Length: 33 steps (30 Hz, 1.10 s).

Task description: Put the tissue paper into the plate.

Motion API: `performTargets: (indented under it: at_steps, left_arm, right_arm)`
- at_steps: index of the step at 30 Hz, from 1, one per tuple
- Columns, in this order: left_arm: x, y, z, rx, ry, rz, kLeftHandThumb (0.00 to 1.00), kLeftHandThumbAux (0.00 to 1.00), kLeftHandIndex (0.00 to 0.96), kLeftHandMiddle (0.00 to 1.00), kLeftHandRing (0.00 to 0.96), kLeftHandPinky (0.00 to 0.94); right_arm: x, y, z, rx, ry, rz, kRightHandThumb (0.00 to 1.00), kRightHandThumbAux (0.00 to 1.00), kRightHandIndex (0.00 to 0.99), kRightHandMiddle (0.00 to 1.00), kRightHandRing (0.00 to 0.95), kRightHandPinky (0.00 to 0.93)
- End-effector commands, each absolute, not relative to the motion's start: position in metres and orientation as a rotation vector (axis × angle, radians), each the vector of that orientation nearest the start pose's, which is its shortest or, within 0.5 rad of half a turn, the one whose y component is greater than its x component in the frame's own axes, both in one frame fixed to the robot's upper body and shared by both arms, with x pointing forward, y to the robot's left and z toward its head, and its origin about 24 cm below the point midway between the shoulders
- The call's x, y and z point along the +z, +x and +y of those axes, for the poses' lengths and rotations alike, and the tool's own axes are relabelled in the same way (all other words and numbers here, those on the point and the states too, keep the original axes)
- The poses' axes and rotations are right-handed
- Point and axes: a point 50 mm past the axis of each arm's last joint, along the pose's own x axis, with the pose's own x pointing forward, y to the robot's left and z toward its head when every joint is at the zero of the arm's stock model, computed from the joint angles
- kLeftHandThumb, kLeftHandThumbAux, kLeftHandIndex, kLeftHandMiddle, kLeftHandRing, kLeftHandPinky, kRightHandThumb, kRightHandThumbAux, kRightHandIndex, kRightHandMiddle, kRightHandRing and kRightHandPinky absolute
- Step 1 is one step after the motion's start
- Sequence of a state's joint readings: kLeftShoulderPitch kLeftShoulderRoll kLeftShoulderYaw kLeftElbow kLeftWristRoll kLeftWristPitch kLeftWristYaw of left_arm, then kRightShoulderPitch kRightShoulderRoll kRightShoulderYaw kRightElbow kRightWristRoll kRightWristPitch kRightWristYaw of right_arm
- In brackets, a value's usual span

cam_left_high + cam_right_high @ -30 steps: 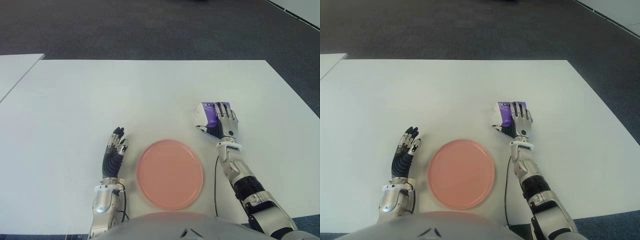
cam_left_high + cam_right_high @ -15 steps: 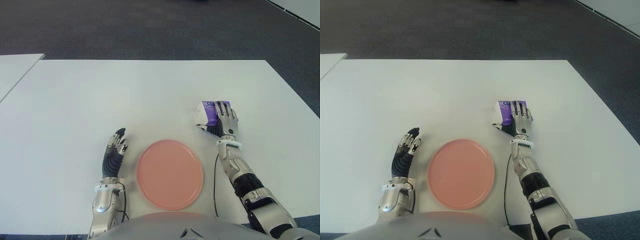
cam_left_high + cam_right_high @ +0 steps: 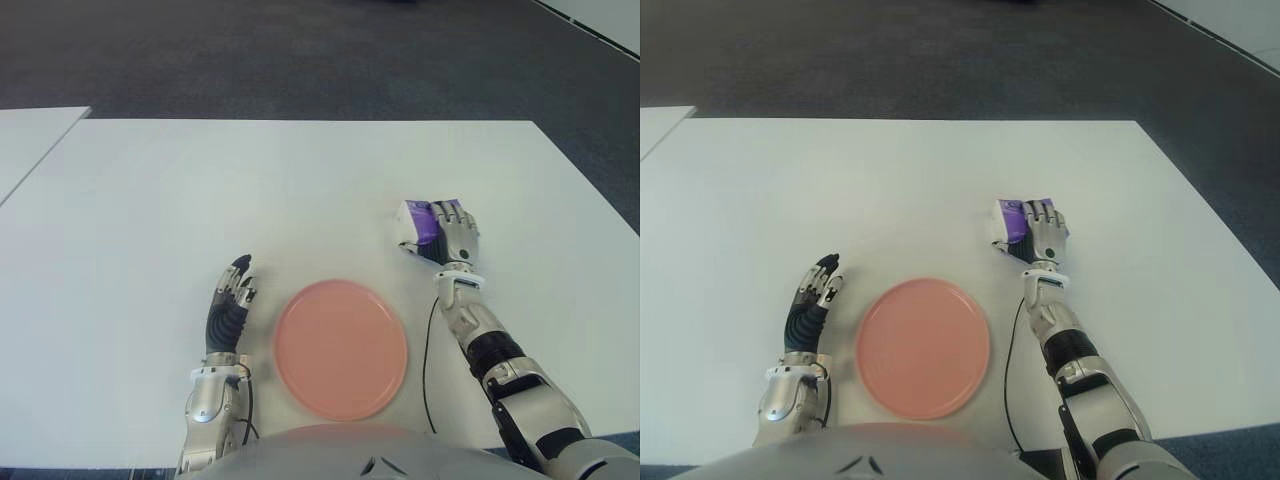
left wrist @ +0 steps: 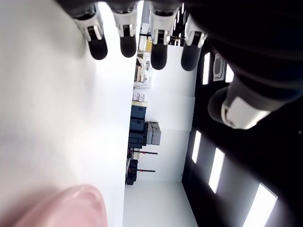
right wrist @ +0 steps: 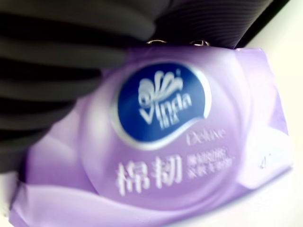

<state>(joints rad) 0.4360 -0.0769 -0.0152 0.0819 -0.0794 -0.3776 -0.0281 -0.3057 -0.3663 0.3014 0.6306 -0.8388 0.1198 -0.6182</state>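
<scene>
A purple and white tissue pack (image 3: 417, 222) shows at the right of the white table (image 3: 250, 190), beyond the right rim of the round pink plate (image 3: 340, 348). My right hand (image 3: 450, 228) covers the pack from above with its fingers curled around it. In the right wrist view the pack (image 5: 180, 142) fills the picture, with dark fingers (image 5: 57, 71) wrapped over one end. Whether the pack touches the table I cannot tell. The plate holds nothing. My left hand (image 3: 232, 298) shows just left of the plate, with straight fingers (image 4: 125, 28) holding nothing.
A second white table (image 3: 30, 135) stands at the far left across a narrow gap. Dark carpet (image 3: 300, 50) runs beyond the far edge and along the right side. A thin black cable (image 3: 428, 350) hangs beside my right forearm.
My right hand, with the tissue pack, has shifted slightly away from me and its wrist has risen a little. The left hand and the plate have not moved.
</scene>
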Motion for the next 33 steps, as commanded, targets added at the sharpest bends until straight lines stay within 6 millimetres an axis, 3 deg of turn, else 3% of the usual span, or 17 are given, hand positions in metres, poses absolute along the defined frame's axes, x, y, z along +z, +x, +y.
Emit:
performTargets:
  at_steps: [1, 12, 23, 33]
  left_arm:
    - [-0.0429, 0.1383, 0.1562, 0.16, -0.166, 0.237, 0.137, 0.525, 0.179, 0.133, 0.079, 0.057]
    - [-0.0415, 0.1399, 0.1564, 0.147, -0.156, 0.229, 0.155, 0.507, 0.198, 0.141, 0.084, 0.074]
    - [-0.0433, 0.1428, 0.1564, 0.151, -0.141, 0.233, 0.144, 0.5, 0.166, 0.135, 0.086, 0.079]
    - [-0.0449, 0.1418, 0.1561, 0.151, -0.147, 0.244, 0.145, 0.502, 0.195, 0.142, 0.088, 0.076]
  right_arm:
    - [-0.0203, 0.2645, -0.205, -0.149, -1.39, 0.086, 0.159, 0.814, 0.601, 0.697, 0.675, 0.709]
    - [-0.0214, 0.2686, -0.2118, -0.125, -1.364, 0.104, 0.147, 0.922, 0.666, 0.761, 0.722, 0.74]
    - [-0.0222, 0.2687, -0.2137, -0.123, -1.334, 0.095, 0.134, 0.941, 0.68, 0.773, 0.73, 0.746]
    - [-0.023, 0.2683, -0.2143, -0.12, -1.351, 0.08, 0.135, 0.941, 0.68, 0.773, 0.728, 0.745]
